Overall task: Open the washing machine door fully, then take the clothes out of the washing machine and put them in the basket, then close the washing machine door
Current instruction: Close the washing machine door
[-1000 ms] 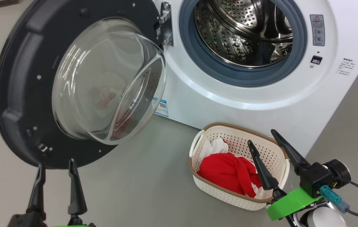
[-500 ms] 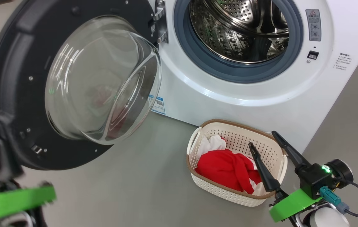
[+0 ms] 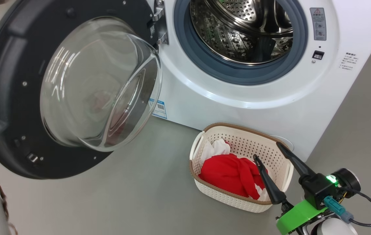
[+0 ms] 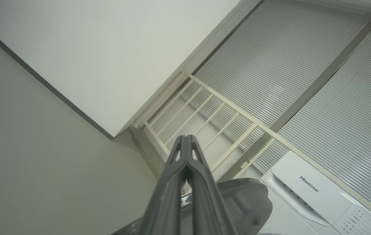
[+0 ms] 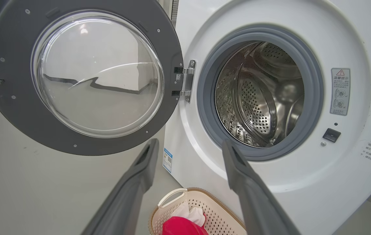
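Big white washing machine (image 3: 205,107) takes up the far side, its front panel running down to the grey floor (image 3: 146,195). The door (image 3: 6,98) is swung wide on its hinge (image 3: 159,23) at the left of the opening, with the black rim hanging out over the floor and the glass bowl bulging this way. That rim's lower edge is the one to watch on the left. Between it and the basket (image 3: 237,202) there's an open stretch of bare floor, plenty of room. The mouth of the machine is unblocked, and inside the grey rubber ring (image 3: 234,73) the perforated steel drum (image 3: 237,32) shines. The basket sits on the floor just in front of the machine, below the opening and a touch to the right, with the red and white clothes (image 3: 227,173) heaped inside it. The right gripper (image 3: 267,150) hangs over the basket's near right end with its fingers spread wide and nothing between them; one fingertip crosses in front of the red cloth, contact unclear. The left gripper (image 4: 185,138) is clenched tight on nothing, fingers pressed together and pointing up at a pale wall (image 4: 90,49) and slatted blinds (image 4: 302,65). The door's rim and the machine's top lie beneath them. A small blue sticker (image 3: 159,109) marks the machine's lower front.
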You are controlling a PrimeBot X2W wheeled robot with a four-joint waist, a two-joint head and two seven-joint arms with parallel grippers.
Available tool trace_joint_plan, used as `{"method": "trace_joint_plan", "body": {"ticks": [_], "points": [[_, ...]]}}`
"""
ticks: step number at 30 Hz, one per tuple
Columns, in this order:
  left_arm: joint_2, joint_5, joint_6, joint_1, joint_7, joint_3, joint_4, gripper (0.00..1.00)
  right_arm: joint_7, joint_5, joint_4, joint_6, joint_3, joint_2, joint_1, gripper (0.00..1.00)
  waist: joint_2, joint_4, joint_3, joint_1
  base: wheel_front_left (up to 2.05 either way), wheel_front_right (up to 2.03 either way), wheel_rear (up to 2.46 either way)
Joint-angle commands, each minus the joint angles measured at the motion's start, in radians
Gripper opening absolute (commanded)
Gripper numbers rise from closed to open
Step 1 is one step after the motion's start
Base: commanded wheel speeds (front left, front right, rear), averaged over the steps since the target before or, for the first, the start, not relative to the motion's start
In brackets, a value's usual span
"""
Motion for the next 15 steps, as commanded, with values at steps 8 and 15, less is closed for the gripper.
{"method": "trace_joint_plan", "body": {"ticks": [8, 15], "points": [[0.096, -0.214, 0.029, -0.199, 0.238, 0.109, 0.188, 0.0, -0.006, 0.003, 0.025, 0.006, 0.04, -0.013, -0.039, 1.0, -0.0001, -0.024, 0.003, 0.0, 0.0, 0.0, 0.0], [0.155, -0.299, 0.061, -0.263, 0.429, 0.122, 0.287, 0.0, -0.006, 0.017, 0.055, 0.006, 0.065, -0.022, -0.062, 1.0, -0.0001, -0.04, 0.017, 0.0, 0.0, 0.0, 0.0]]}}
